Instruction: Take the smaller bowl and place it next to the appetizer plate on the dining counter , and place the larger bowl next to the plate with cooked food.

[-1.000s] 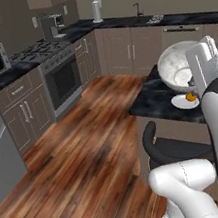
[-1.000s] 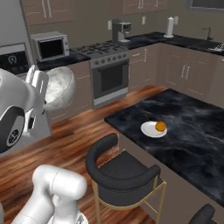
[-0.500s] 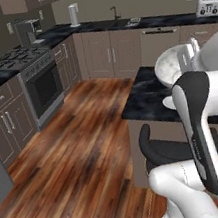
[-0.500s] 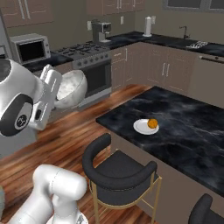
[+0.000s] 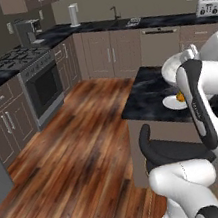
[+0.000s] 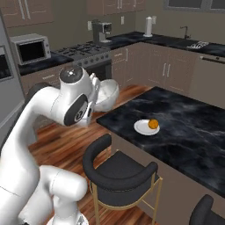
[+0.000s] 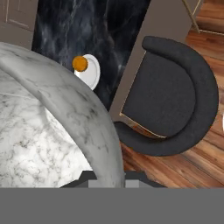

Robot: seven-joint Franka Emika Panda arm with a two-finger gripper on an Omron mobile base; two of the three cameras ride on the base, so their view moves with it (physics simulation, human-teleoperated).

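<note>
Gripper: the gripper (image 6: 97, 91) is pinching the rim of the smaller bowl (image 6: 105, 95), fingers drawn tight together on its wall, and is carrying it in the air beside the arm's upper joints.
Smaller bowl: the pale, grey-veined marbled bowl is hanging off the floor, just short of the near corner of the dining counter (image 6: 189, 132); in the left base view it (image 5: 175, 66) is showing past the arm, above the counter edge (image 5: 146, 105). In the hand view its marbled wall (image 7: 48, 127) is lying tipped close across the lens.
Appetizer plate: the small white plate (image 6: 144, 127) is sitting on the black, white-veined marble top near the counter's near edge, an orange morsel (image 6: 153, 124) resting on its far side. The hand view is looking down on the same plate (image 7: 89, 73) and morsel (image 7: 80, 64), peeking out beyond the bowl's rim.
Bowl versus plate: the two are apart; the bowl is being held off to the side of the counter, not over the plate.
Stool: a black round-backed stool (image 6: 118, 171) with slim gold legs is standing tucked against the counter's brown-grey base, directly below the plate's edge of the top; from the hand view its curved back (image 7: 175, 94) is sitting over wooden floor (image 7: 183, 168).
</note>
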